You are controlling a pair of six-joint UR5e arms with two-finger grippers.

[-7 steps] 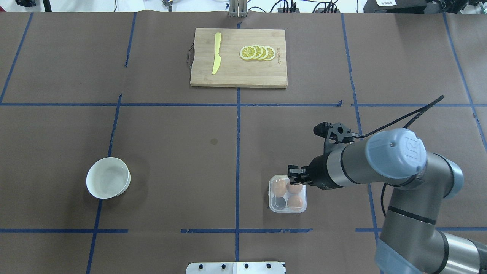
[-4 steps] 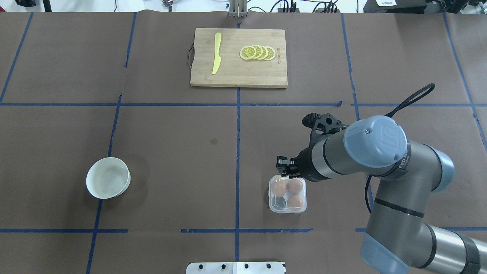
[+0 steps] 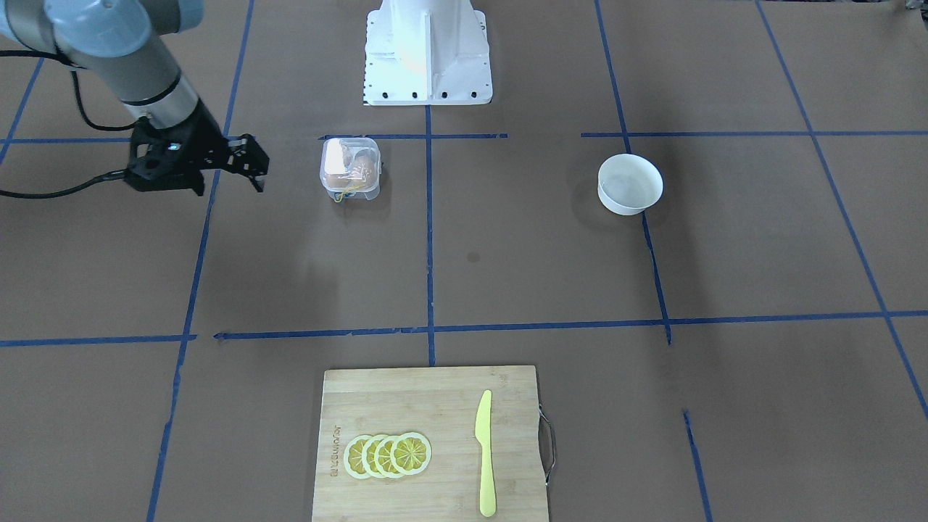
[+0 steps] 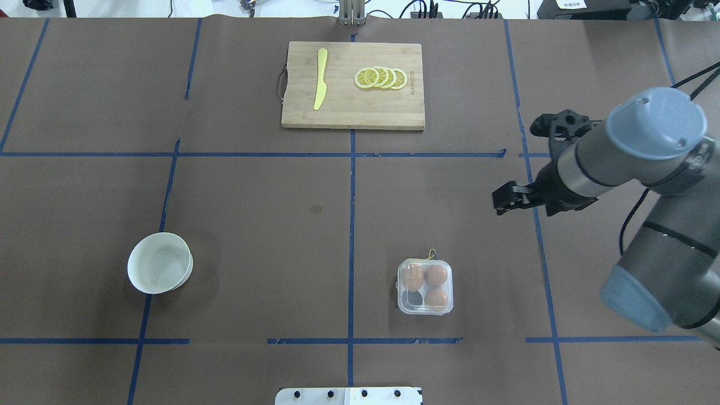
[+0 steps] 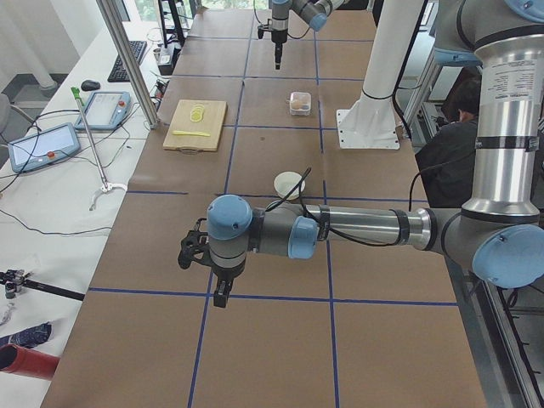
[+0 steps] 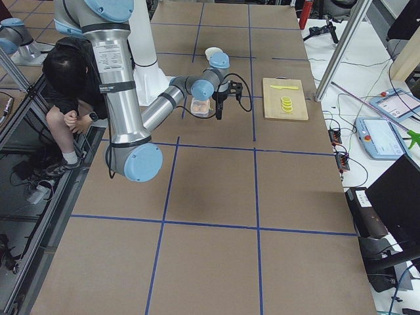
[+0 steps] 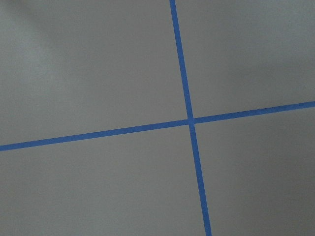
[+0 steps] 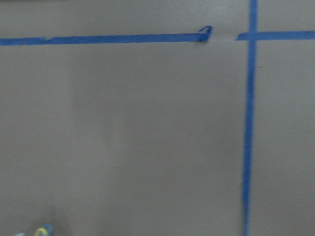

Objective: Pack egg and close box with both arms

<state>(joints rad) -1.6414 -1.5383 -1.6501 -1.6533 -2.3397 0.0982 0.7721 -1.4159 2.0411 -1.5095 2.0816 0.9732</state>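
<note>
The clear box (image 4: 425, 293) sits on the table right of centre with its lid down over the cells. Three brown eggs show inside, among them one egg (image 4: 435, 275); the near-left cell looks dark. Its yellow-blue band (image 4: 431, 253) sticks out at the far side and shows in the right wrist view's corner (image 8: 43, 230). The box also shows in the front view (image 3: 350, 168). My right gripper (image 4: 498, 202) hangs empty and is open, well to the right of the box and beyond it. My left gripper (image 5: 219, 293) shows only in the exterior left view; I cannot tell its state.
An empty white bowl (image 4: 160, 262) stands at the left. A wooden cutting board (image 4: 394, 112) with lemon slices (image 4: 381, 77) and a yellow knife (image 4: 320, 79) lies at the far middle. The left wrist view shows only brown paper and blue tape lines.
My right gripper has left the box's far edge and moved away to the right and farther out. The box has stayed in place.
</note>
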